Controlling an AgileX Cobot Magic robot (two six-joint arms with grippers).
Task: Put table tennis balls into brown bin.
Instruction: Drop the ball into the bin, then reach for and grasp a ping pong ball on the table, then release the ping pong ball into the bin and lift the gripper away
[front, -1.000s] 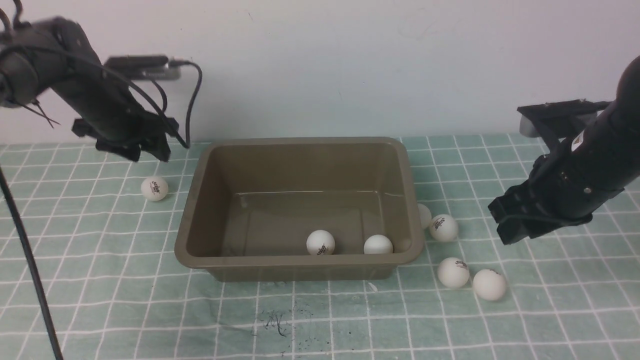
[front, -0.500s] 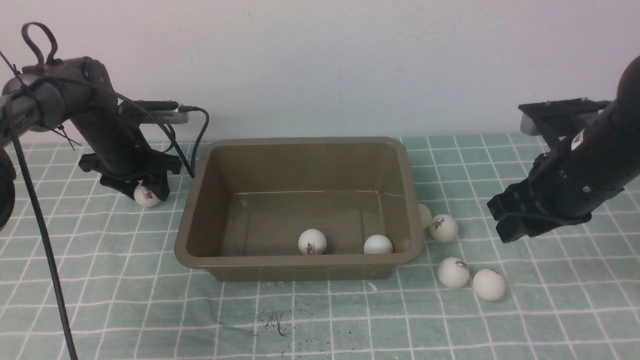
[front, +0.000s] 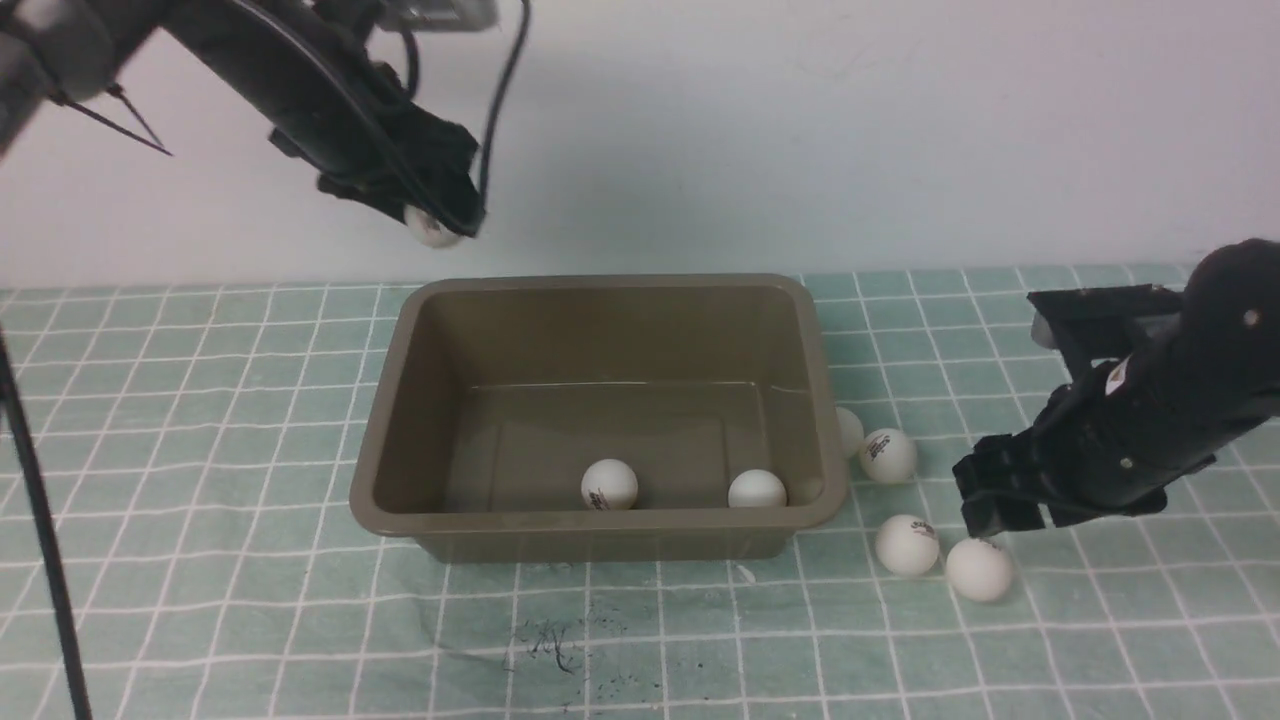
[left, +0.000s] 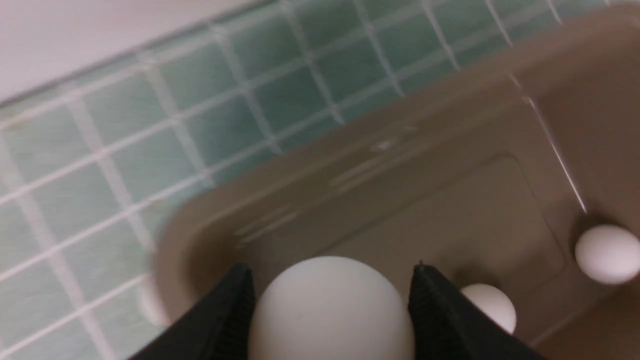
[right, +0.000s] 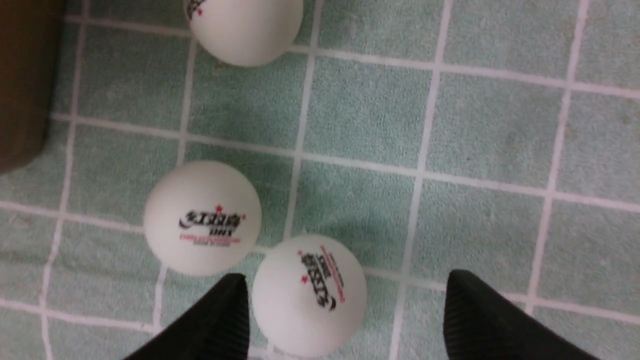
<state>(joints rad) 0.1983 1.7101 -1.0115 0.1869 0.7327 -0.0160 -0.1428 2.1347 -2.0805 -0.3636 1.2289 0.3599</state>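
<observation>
The brown bin (front: 600, 287) stands mid-table with two table tennis balls (front: 609, 484) (front: 757, 489) on its floor. High over the bin's back left corner, my left gripper (front: 437, 226) is shut on another white ball (left: 330, 310), which sits between both fingers. To the right of the bin, several balls lie on the cloth (front: 887, 455) (front: 906, 545) (front: 978, 569). My right gripper (front: 985, 515) is open and low over the nearest ball (right: 309, 295). That ball lies between its fingers, close beside one and apart from the other.
A green checked cloth (front: 200, 600) covers the table, with a dark scribble (front: 550, 640) in front of the bin. A black cable (front: 40, 560) hangs at the far left. One ball (front: 848, 430) rests against the bin's right wall.
My left gripper closed on the ball left of the bin and lifted it up and right over the bin's back corner. My right gripper dropped towards the balls and opened wider. One ball in the bin rolled left.
</observation>
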